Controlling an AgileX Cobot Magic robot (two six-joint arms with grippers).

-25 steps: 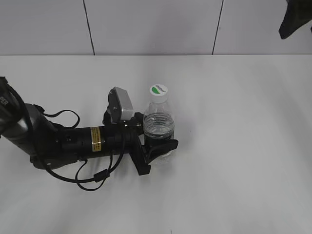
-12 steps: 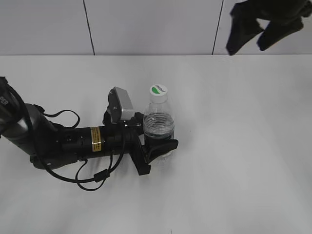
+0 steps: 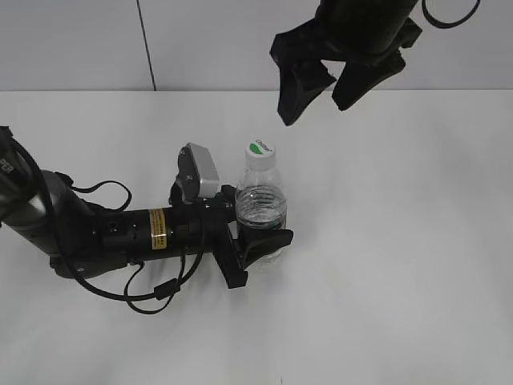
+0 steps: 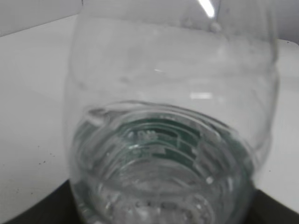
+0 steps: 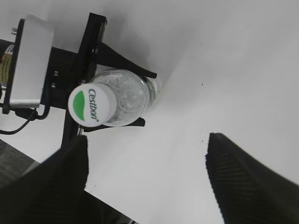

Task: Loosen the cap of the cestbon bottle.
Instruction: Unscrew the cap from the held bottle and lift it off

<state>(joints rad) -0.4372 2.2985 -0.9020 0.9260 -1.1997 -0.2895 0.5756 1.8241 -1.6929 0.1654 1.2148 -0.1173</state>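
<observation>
White tabletop (image 3: 401, 265) lies bare to the right of the upright cestbon bottle (image 3: 260, 212), which stands near the centre. Low on its clear, ribbed plastic body the left gripper (image 3: 258, 241) is clamped, its black arm lying along the table. Above and apart, the right gripper (image 3: 319, 87) hangs spread wide to the right of the smooth white cap (image 5: 90, 105).
</observation>
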